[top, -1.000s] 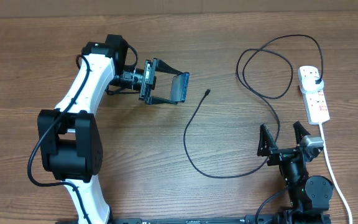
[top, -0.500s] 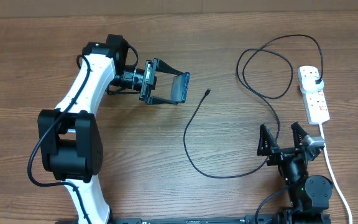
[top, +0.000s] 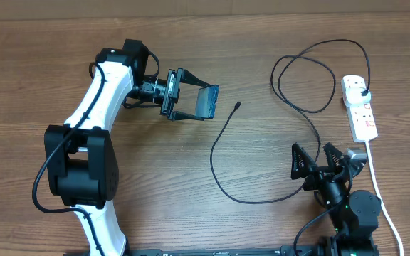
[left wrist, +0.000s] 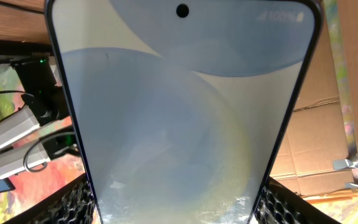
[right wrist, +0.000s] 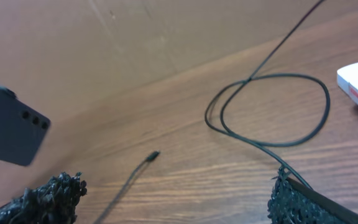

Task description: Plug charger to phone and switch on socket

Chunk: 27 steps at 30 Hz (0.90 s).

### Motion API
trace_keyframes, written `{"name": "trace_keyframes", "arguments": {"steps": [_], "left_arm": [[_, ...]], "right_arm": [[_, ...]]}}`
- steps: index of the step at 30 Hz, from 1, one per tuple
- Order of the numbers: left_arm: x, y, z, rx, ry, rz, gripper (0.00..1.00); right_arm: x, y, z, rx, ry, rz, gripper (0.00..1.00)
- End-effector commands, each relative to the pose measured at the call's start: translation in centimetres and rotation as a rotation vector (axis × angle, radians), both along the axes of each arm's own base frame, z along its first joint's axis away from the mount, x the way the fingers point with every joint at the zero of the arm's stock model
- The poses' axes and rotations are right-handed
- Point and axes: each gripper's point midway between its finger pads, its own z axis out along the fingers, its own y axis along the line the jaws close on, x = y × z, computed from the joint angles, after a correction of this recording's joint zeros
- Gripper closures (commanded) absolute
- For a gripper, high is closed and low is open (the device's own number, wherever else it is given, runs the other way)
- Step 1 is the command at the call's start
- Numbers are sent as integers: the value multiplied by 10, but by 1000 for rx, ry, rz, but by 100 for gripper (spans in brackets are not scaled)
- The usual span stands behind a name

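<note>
Overhead view: the left hand (top: 203, 102) grips the phone (top: 209, 100) by its two long edges and holds it above the desk (top: 48, 43), left of centre and toward the far edge. The right hand (top: 312, 158) stands with its fingers spread wide and nothing between them, close to the near edge on the right side. The charger (top: 223, 139) lies on the desk. Its small tip is near the desk's centre, just right of the phone and apart from it. The cable curves toward the near edge, passes the right hand, loops toward the far edge, and ends at a black plug (top: 362, 90) seated in the socket (top: 360, 110). The socket lies along the right edge, toward the far right corner, with a white cord (top: 377, 192) trailing toward the near edge.

Left wrist view only: the phone's pale blue screen (left wrist: 185, 124) fills the view, with a dark finger (left wrist: 73, 202) at each lower corner.

Right wrist view only: the cable tip (right wrist: 153, 155) is seen close up, lying bare on the wood.

Count: one phone, one charger, one socket, two hands. The switch position cannot be read.
</note>
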Motion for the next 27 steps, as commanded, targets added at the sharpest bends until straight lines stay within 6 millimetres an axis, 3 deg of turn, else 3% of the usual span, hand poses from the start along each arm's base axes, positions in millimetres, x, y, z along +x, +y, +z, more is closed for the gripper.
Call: {"name": "trace_keyframes", "arguments": {"steps": [1,18,27], "left_arm": [[2,-5,15,-38,-23,-6,30],[2,-5,15,-39,-23,-6,30],[1,-5,15,-42,-30,-8,30]], "right_arm": [[-1,2,29,5,-29,11,0],[-3,-6,73,11,28,-18,0],[4,-8,88,81,77,70,0]]}}
